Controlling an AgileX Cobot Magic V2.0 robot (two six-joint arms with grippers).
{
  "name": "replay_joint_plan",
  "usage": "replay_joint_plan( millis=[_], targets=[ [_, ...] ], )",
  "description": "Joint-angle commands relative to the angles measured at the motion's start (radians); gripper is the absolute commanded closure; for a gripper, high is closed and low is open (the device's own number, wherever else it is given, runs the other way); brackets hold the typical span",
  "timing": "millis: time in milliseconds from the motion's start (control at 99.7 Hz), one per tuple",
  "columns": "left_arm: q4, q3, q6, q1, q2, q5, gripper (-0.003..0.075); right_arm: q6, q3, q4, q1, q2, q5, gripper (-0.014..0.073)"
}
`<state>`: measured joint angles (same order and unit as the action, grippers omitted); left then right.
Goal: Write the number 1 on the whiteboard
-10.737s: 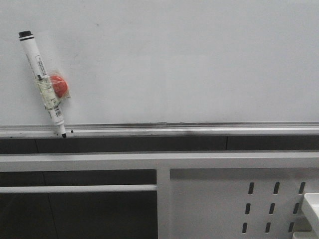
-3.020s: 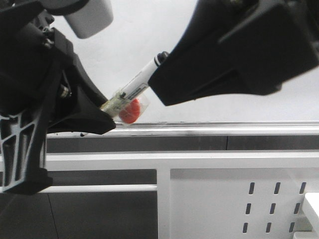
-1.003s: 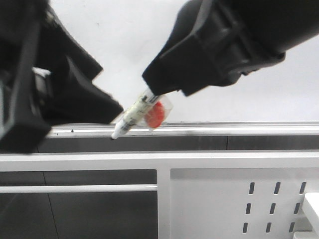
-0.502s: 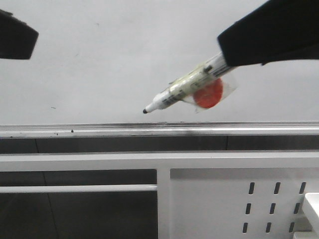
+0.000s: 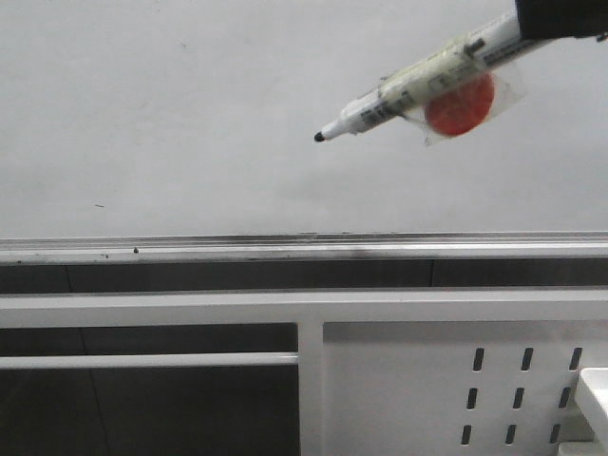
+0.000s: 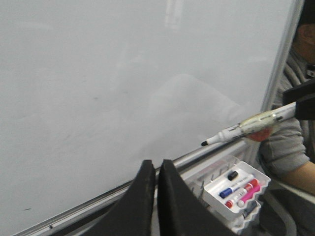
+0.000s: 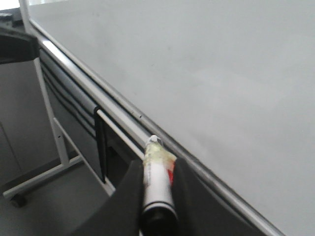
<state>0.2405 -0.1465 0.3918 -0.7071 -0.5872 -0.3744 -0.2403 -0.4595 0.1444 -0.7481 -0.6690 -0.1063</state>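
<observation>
The whiteboard (image 5: pixel 190 114) fills the upper front view, glossy white-grey; no number 1 is in view on it. A white marker pen (image 5: pixel 418 85) with a red disc (image 5: pixel 459 103) taped to it slants down to the left, its bare black tip (image 5: pixel 319 138) in front of the board. My right gripper (image 5: pixel 537 21) is shut on the pen's back end at the top right corner. In the right wrist view the right gripper (image 7: pixel 157 169) clamps the pen barrel (image 7: pixel 156 179). My left gripper (image 6: pixel 156 164) is shut on nothing, in front of the board and away from the pen (image 6: pixel 246 129).
A silver rail (image 5: pixel 285 249) runs along the board's lower edge. Below it is a white frame with a slotted panel (image 5: pixel 522 385). A white tray (image 6: pixel 258 179) of coloured markers hangs at the right end. A person's grey sleeve (image 6: pixel 288 142) is beside the board's right edge.
My right gripper has carried the pen up and to the right, away from the rail. The left gripper has left the front view.
</observation>
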Motion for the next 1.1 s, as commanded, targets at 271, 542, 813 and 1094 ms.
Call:
replay_joint_plan(
  millis=[271,542,813,1094],
  targets=[
    [-0.051,0.017,0.011,0.179,0.000,-0.218,0.0740,-0.002,-0.136,0.014,0.096,-0.121,0.087,0.0663],
    [-0.049,0.017,0.011,0.190,0.000,-0.218,0.0740,-0.002,-0.222,-0.017,0.096,-0.197,0.112,0.0663],
    [-0.049,0.017,0.011,0.190,0.000,-0.218,0.0740,-0.002,-0.250,-0.024,0.122,-0.219,0.137,0.0663],
    [-0.049,0.017,0.011,0.190,0.000,-0.218,0.0740,-0.002,-0.250,-0.032,0.134,-0.234,0.153,0.0663]
  ],
)
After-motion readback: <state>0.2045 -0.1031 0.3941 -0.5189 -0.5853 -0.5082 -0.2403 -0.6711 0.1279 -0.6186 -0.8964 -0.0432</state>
